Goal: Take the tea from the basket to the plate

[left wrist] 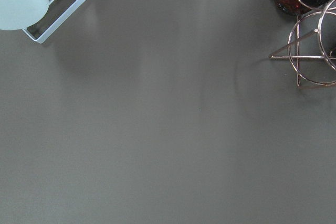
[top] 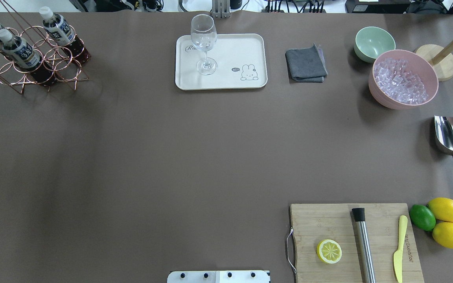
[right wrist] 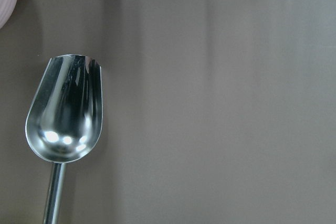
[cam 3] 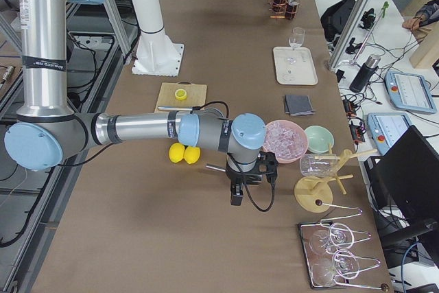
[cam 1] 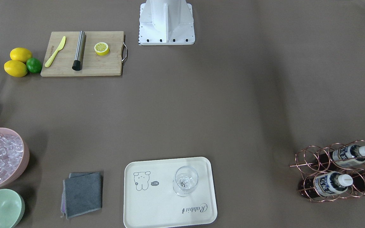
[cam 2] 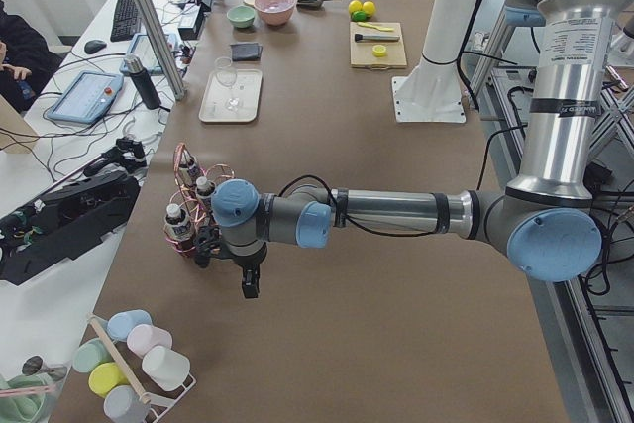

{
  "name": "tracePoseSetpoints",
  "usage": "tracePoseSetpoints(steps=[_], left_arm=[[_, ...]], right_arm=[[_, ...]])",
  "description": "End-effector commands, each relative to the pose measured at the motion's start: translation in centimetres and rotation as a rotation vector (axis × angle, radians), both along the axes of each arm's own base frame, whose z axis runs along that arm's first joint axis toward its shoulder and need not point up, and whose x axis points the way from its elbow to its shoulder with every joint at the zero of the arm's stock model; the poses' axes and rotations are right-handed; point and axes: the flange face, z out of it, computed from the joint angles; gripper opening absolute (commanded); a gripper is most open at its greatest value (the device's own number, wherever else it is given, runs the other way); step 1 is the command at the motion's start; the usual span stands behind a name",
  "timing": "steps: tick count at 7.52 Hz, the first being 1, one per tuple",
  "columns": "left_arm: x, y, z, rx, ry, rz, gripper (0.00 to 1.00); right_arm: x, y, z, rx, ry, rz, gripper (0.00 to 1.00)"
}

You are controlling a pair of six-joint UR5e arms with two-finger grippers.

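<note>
Three tea bottles (cam 1: 331, 183) (top: 18, 51) lie in the copper wire basket (cam 1: 309, 158) (top: 2, 70) at the table's far corner on my left side. The cream plate (cam 1: 157, 205) (top: 226, 51) lies at the middle of the far edge with an empty wine glass (cam 1: 185, 180) on it. My left gripper (cam 2: 250, 284) hangs over the table just beside the basket (cam 2: 188, 195); I cannot tell if it is open. Its wrist view shows basket rings (left wrist: 310, 51). My right gripper (cam 3: 236, 193) hangs above the metal scoop (right wrist: 65, 114); I cannot tell its state.
A wooden cutting board (top: 328, 224) holds a half lemon, a steel rod and a yellow knife. Lemons and a lime (top: 422, 217) lie beside it. A pink ice bowl (top: 403, 78), green bowl (top: 374, 43) and grey cloth (top: 306, 63) sit along the far edge.
</note>
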Motion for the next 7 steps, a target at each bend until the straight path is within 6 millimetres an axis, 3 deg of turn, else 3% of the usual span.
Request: tracePoseSetpoints(steps=[1, 7], left_arm=[[0.01, -0.08, -0.14, 0.002, 0.002, 0.000, 0.98], [0.09, -0.09, -0.21, 0.004, 0.000, 0.002, 0.98]], right_arm=[[0.03, -0.16, -0.21, 0.005, 0.003, 0.000, 1.00], [-0.01, -0.35, -1.13, 0.023, -0.002, 0.001, 1.00]])
